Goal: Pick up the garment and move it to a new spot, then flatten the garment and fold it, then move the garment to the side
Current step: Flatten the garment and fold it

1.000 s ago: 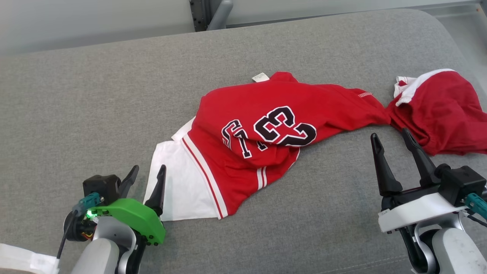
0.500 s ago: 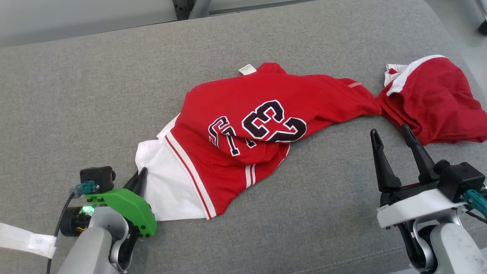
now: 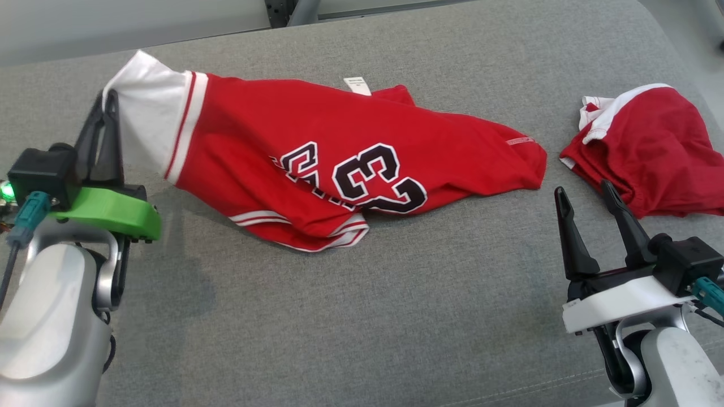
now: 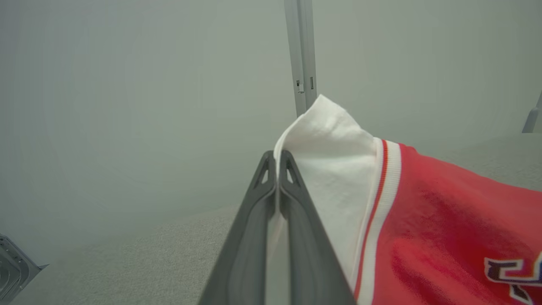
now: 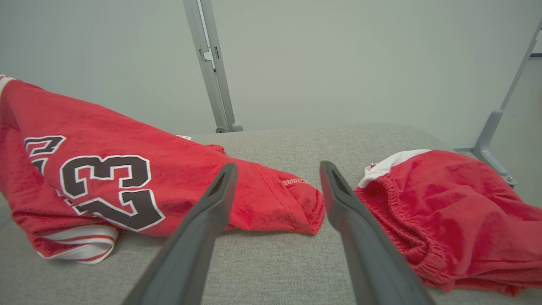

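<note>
The garment [image 3: 339,147] is a red jersey with a black "23" and white sleeves, stretched across the grey cushion. My left gripper [image 3: 107,99] is shut on its white sleeve [image 3: 147,107] and holds that end raised at the left. The left wrist view shows the white cloth [image 4: 334,161] pinched between the closed fingers of the left gripper [image 4: 278,154]. The jersey's other end rests on the cushion [image 5: 127,169]. My right gripper [image 3: 582,189] stands open and holds nothing at the lower right, near the jersey's right end; its spread fingers [image 5: 278,166] point at the gap beside it.
A second red piece with a white band and elastic waist [image 3: 650,147] lies bunched at the right, apart from the jersey [image 5: 444,199]. The grey cushion [image 3: 396,311] stretches wide at the front. A metal post [image 5: 211,63] stands behind the cushion's far edge.
My left gripper closed on the white sleeve and lifted it up and to the left. The jersey spread out and pulled away from the red piece at the right. The right arm stayed put.
</note>
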